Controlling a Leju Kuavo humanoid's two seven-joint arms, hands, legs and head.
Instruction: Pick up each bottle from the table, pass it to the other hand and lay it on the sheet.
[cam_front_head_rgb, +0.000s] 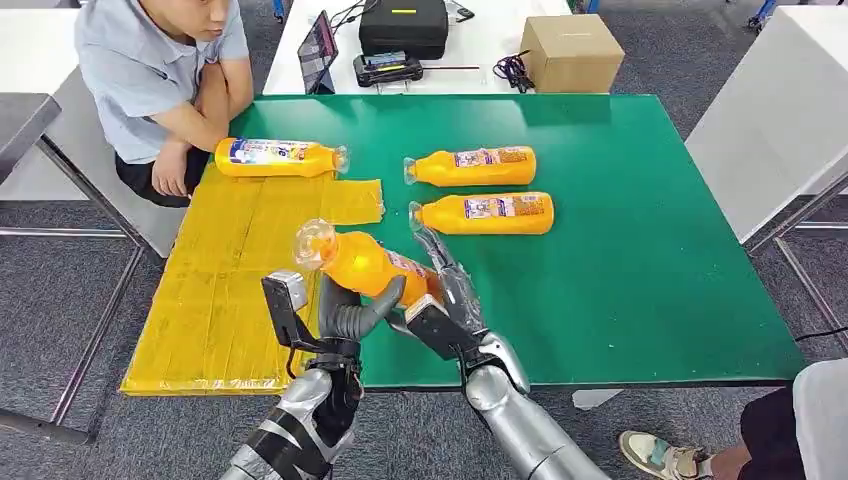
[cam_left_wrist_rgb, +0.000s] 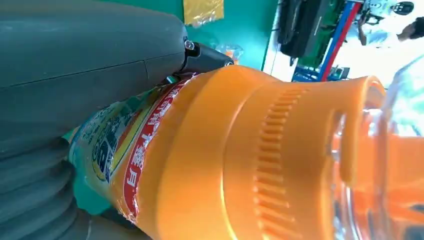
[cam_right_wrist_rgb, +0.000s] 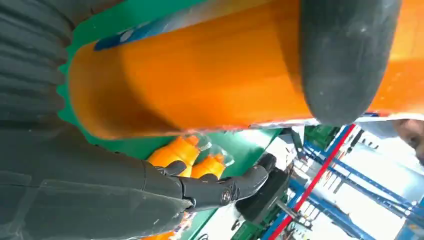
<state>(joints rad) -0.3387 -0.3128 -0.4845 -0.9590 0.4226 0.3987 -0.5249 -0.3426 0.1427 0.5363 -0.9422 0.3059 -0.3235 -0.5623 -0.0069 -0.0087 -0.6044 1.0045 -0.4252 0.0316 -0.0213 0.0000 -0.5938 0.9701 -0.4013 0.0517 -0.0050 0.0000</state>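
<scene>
An orange bottle (cam_front_head_rgb: 365, 262) with a clear cap hangs tilted over the table's front edge, cap toward the yellow sheet (cam_front_head_rgb: 220, 290). My left hand (cam_front_head_rgb: 350, 315) grips its middle, thumb wrapped over it; up close the bottle (cam_left_wrist_rgb: 225, 165) lies under that thumb (cam_left_wrist_rgb: 90, 55). My right hand (cam_front_head_rgb: 445, 295) is at the bottle's base with its fingers (cam_right_wrist_rgb: 225, 186) stretched straight, not curled round the bottle (cam_right_wrist_rgb: 190, 75). One more bottle (cam_front_head_rgb: 280, 157) lies at the sheet's far end. Two others (cam_front_head_rgb: 475, 166) (cam_front_head_rgb: 485, 213) lie side by side on the green table (cam_front_head_rgb: 640, 250).
A person (cam_front_head_rgb: 160, 70) sits at the far left corner, forearm near the sheet's far end. Behind the green table a white table holds a cardboard box (cam_front_head_rgb: 570, 52) and a black case (cam_front_head_rgb: 403, 25). Another person's shoe (cam_front_head_rgb: 660, 460) is at the lower right.
</scene>
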